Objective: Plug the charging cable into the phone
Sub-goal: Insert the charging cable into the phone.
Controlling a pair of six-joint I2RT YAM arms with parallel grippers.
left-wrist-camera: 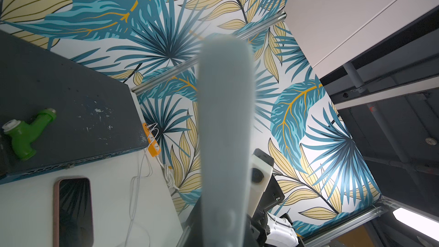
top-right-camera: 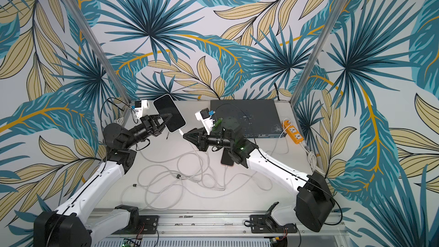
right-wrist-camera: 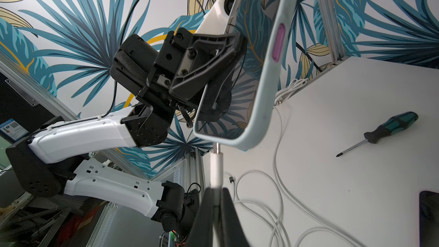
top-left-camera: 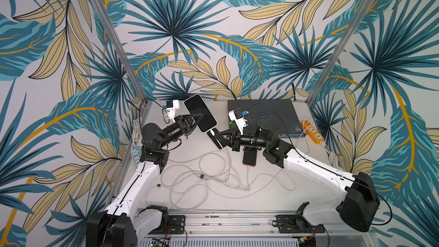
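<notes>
The phone (top-left-camera: 200,112) (top-right-camera: 169,112), black-screened in a pale blue case, is held tilted above the table with my left gripper (top-left-camera: 199,116) (top-right-camera: 168,116) shut on its side. In the left wrist view its case edge (left-wrist-camera: 225,127) is a blur that hides the jaws. My right gripper (top-left-camera: 215,136) (top-right-camera: 185,136) (right-wrist-camera: 215,190) is shut on the white plug of the charging cable (top-left-camera: 211,132) (top-right-camera: 181,131) (right-wrist-camera: 216,169). The plug's metal tip (right-wrist-camera: 215,146) meets the phone's bottom edge (right-wrist-camera: 221,140); how deep it sits I cannot tell.
A second phone (top-left-camera: 250,158) (left-wrist-camera: 73,210) in a pinkish case lies under the right arm. Loose white cables (top-left-camera: 209,177) tangle mid-table. A dark grey box (top-left-camera: 268,115) with a green fitting (left-wrist-camera: 26,134) stands at the back, beside an orange power strip (top-left-camera: 312,134). A screwdriver (right-wrist-camera: 380,133) lies nearby.
</notes>
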